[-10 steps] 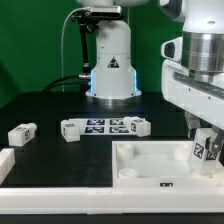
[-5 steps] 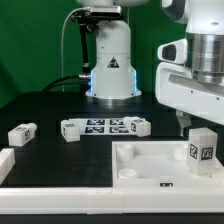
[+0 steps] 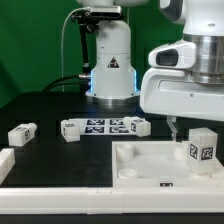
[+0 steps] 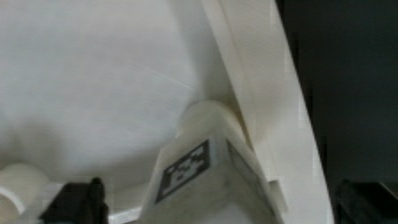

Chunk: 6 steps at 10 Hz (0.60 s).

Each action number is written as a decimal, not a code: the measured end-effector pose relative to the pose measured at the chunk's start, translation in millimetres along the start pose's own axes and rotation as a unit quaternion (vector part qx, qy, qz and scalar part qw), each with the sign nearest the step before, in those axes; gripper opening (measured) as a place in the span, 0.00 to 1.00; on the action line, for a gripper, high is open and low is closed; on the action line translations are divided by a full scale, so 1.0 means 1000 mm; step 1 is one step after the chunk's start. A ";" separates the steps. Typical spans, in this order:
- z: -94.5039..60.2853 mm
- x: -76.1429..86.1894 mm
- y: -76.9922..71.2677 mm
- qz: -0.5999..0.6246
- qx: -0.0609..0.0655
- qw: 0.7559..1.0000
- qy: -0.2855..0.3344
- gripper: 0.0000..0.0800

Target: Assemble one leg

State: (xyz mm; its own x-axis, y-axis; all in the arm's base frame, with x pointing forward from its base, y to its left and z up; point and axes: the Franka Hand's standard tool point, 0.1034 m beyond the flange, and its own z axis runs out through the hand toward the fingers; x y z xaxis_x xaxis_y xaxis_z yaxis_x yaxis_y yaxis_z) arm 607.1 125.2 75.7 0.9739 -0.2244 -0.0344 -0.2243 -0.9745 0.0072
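Note:
A leg [image 3: 202, 150], a small white block with a black-and-white tag, stands upright in the corner of the large white tray [image 3: 138, 170] at the exterior view's right. My gripper [image 3: 178, 127] hangs above the tray, around the top of that leg, open and holding nothing. In the wrist view the same leg [image 4: 199, 172] stands against the tray's rim [image 4: 258, 90], and two dark fingertips show beside it, apart from it.
The marker board [image 3: 108, 126] lies mid-table with a tagged white leg at each end [image 3: 70, 129] [image 3: 138, 126]. Another leg [image 3: 22, 133] lies at the exterior view's left, above a white bar [image 3: 6, 162]. The arm's base [image 3: 110, 62] stands behind.
The gripper has let go of the leg in the tray corner. The leg stays standing where it was set.

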 end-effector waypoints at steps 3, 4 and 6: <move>-0.001 0.002 0.000 -0.160 -0.007 0.987 0.003 0.81; -0.001 0.002 0.001 -0.160 -0.007 0.987 0.002 0.81; -0.001 0.002 0.001 -0.160 -0.008 0.987 0.002 0.66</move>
State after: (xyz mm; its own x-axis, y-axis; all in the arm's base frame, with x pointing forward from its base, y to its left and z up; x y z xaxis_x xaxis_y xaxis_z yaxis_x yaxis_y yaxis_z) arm 608.5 123.7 76.4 0.9950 0.0942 -0.0328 0.0946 -0.9954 0.0116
